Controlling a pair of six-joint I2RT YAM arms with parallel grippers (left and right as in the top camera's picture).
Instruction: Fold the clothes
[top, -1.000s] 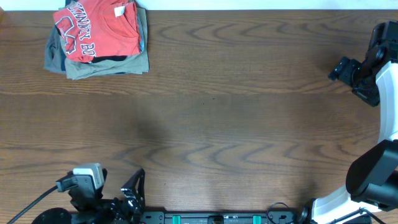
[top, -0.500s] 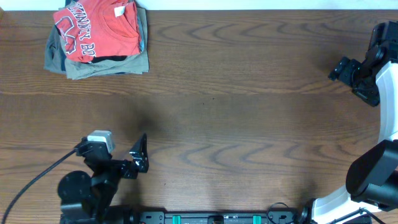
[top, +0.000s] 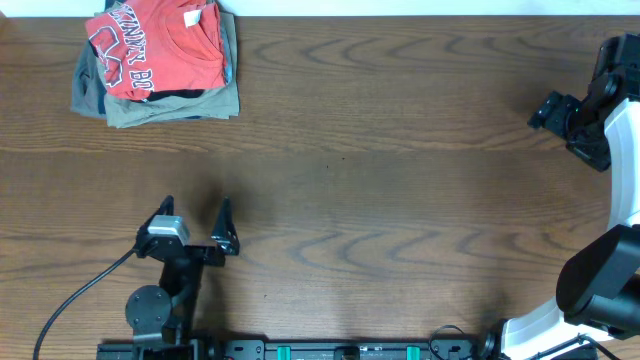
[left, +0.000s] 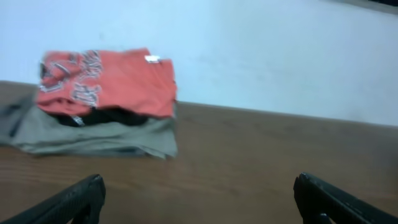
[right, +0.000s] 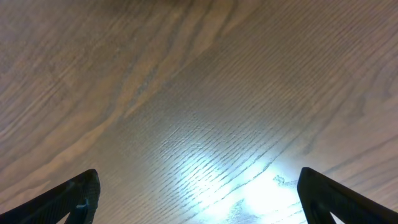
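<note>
The T-shirt (top: 155, 50) lay folded atop the stack (top: 170, 108), so folding looked finished; the left claw (top: 196, 208) and right claw (right: 199, 199) gaped open, empty.

Dark wood-grain table (top: 380, 200); 1 khaki-grey folded garment (top: 165, 110) lies directly on its far-left corner.

The T-shirt (top: 155, 50) is red-orange, printed with white and dark-red lettering, and carries a white neck tag (top: 192, 17). Beneath it a black garment (left: 106, 116) shows as a thin dark band above a khaki-grey garment (top: 170, 108). The worktop (top: 400, 150) is dark brown with wavy wood grain. The left gripper (top: 196, 208) and the right gripper (right: 199, 193) are black.
</note>
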